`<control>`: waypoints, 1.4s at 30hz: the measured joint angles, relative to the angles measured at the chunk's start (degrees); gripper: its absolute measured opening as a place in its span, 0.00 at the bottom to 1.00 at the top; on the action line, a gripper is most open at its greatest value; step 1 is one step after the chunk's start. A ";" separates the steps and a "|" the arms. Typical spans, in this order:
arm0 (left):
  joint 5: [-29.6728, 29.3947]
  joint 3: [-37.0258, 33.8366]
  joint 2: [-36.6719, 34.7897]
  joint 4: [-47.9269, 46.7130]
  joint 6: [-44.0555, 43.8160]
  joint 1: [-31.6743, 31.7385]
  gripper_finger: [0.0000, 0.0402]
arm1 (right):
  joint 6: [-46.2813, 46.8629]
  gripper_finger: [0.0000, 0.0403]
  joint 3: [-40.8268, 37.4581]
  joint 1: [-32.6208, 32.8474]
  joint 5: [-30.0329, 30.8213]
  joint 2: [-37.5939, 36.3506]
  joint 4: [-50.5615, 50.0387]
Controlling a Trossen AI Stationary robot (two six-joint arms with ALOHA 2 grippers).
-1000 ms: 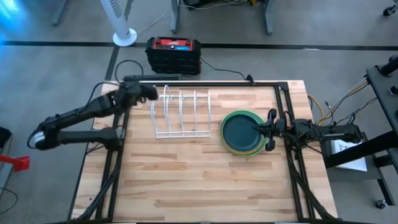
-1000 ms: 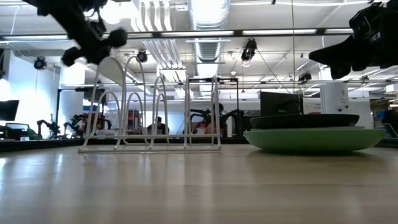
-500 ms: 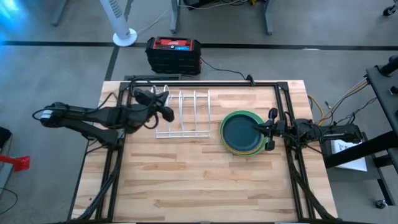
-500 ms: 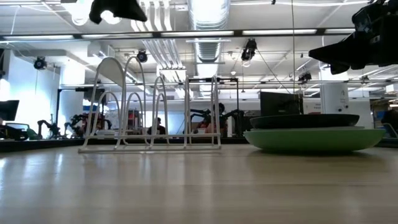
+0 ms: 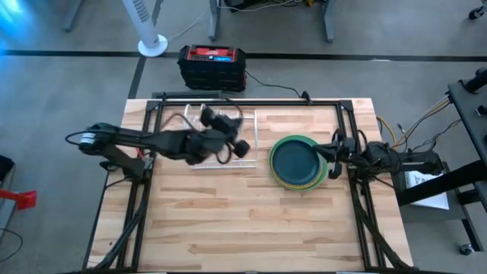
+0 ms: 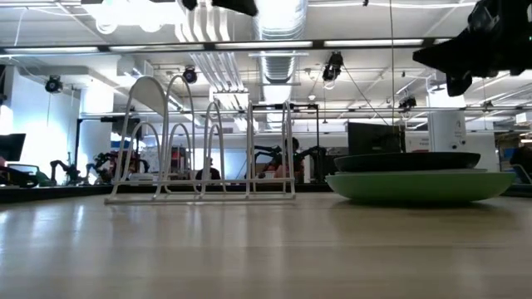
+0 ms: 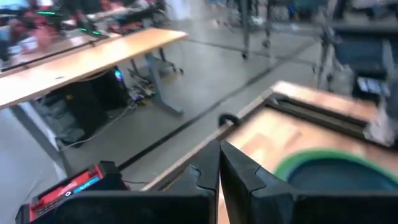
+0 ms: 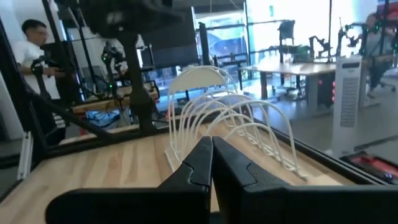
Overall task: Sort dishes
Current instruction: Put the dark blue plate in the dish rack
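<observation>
The left gripper (image 5: 237, 146) hangs high over the white wire rack (image 5: 222, 141), over the rack's right half and still apart from the plate stack; in its own wrist view the 2 fingers (image 7: 239, 171) are pressed together with nothing between them. The rack stands empty on the far-left part of the table (image 5: 243, 221), its hoops upright. Right of it, close beside but apart from the rack, lies the stack: a dark teal plate (image 5: 298, 163) on top of a light green plate (image 5: 298, 141), with a thin yellowish rim showing at the stack's near edge, probably a third plate, though that cannot be settled. At the table's right edge the right gripper (image 5: 335, 158) sits just beside the stack's right rim, raised above it in the low view, fingers (image 8: 202, 158) closed flat on nothing. Judged from this, the step in hand is the left arm's approach to the top plate. To do it well, the fingers should part before descending, come down at the near-left rim of the teal plate alone, pinch only that 1 rim, then lift clear of the hoops before tilting the plate upright for a slot.
</observation>
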 joint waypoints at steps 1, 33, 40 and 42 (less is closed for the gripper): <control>0.60 0.66 1.67 -0.08 0.14 -0.29 0.00 | 0.49 0.00 1.67 0.00 0.07 0.00 -2.85; 5.34 26.54 35.97 -4.83 -5.82 -9.77 0.00 | 23.76 0.00 8.01 0.00 15.80 -0.11 -28.80; 8.49 26.88 36.92 -5.29 -21.04 -8.75 0.00 | 22.53 0.00 9.25 -0.02 19.95 -0.11 -28.73; 9.77 26.82 36.80 -6.44 -24.69 -8.53 0.00 | 22.07 0.00 9.77 -0.02 21.22 -0.13 -28.66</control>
